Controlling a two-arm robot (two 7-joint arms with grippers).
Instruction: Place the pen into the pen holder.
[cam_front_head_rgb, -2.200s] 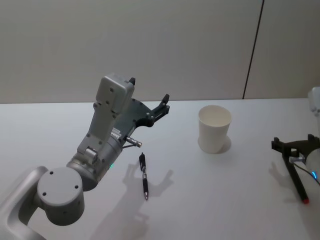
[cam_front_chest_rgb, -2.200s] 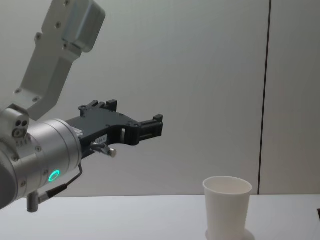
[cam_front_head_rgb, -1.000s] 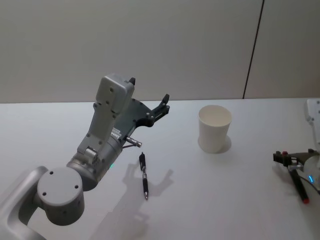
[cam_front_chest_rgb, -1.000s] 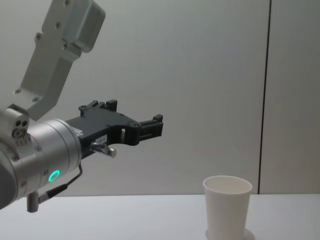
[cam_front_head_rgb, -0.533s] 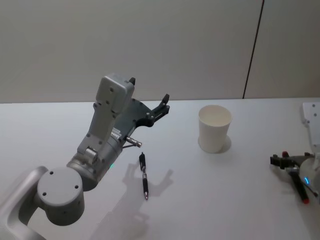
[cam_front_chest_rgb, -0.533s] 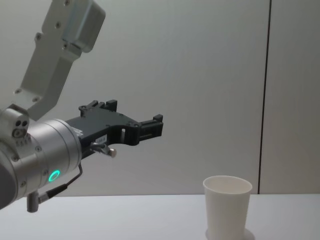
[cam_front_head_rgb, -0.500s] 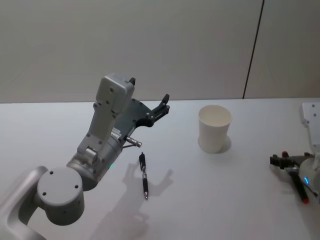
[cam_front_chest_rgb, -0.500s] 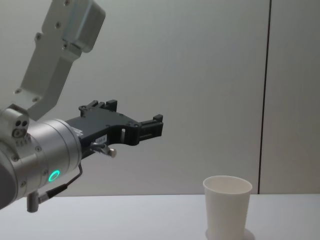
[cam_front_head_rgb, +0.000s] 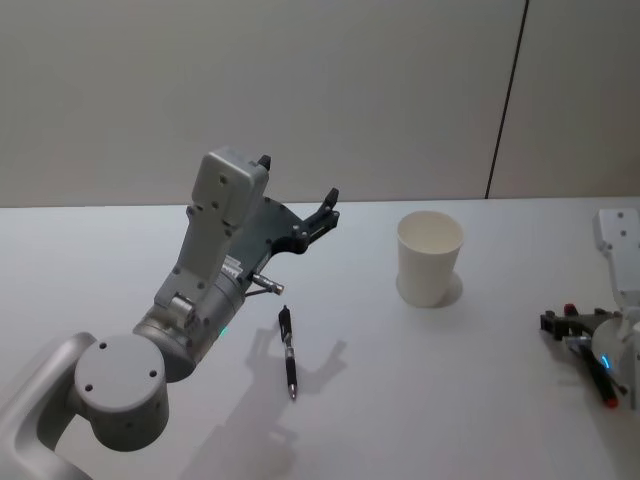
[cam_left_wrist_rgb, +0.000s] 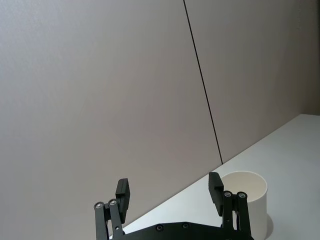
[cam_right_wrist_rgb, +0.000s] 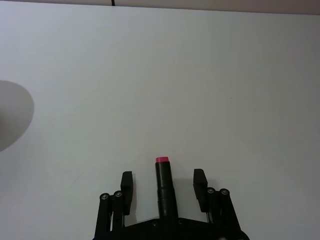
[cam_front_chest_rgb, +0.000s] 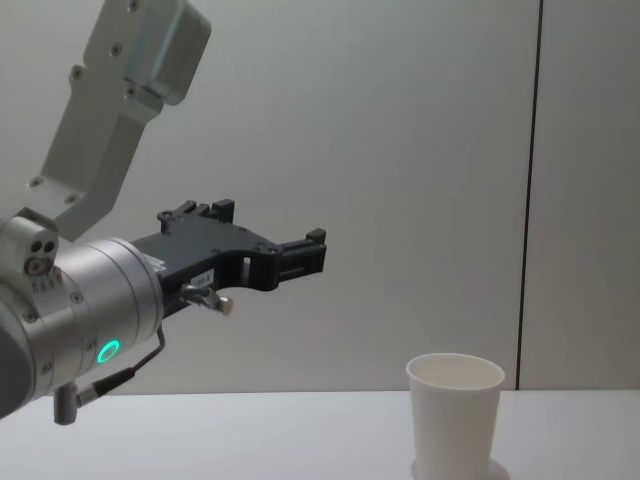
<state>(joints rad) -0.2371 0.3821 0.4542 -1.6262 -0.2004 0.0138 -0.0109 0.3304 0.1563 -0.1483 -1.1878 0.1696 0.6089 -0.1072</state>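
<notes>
Table (cam_front_head_rgb: 450, 420): white; its far edge runs along the wall, and its right edge is beyond the head view.

Paper cup (cam_front_head_rgb: 430, 262): white, upright, mouth open; stands toward the far edge, right of the middle; bare table all round it, nothing touching.

Red-tipped pen (cam_right_wrist_rgb: 165, 195): dark barrel, lying flat on the table near the right edge, well apart from the cup; bare table between the two.

Right gripper (cam_right_wrist_rgb: 163, 174): low over the table at the right edge, fingers spread, one on each side of the red-tipped pen with a gap on both sides; not pinching it. Blue light on this arm.

Left gripper (cam_left_wrist_rgb: 169, 190): raised well above the table over its left half, fingers spread and holding nothing, pointing toward the far edge; in the chest view it sits higher than the cup rim and to the cup's left.

Black pen (cam_front_head_rgb: 288, 352): lies flat near the middle of the table, just in front of the left arm, well apart from the cup; the arm's shadow falls beside it.

Wall (cam_front_head_rgb: 300, 90): plain, with one dark vertical seam (cam_front_head_rgb: 508, 100) behind the cup's right side.

Markings: small white label (cam_front_chest_rgb: 203, 277) on the left gripper body, print too small to read; green ring light (cam_front_chest_rgb: 107, 351) on the left wrist housing.
</notes>
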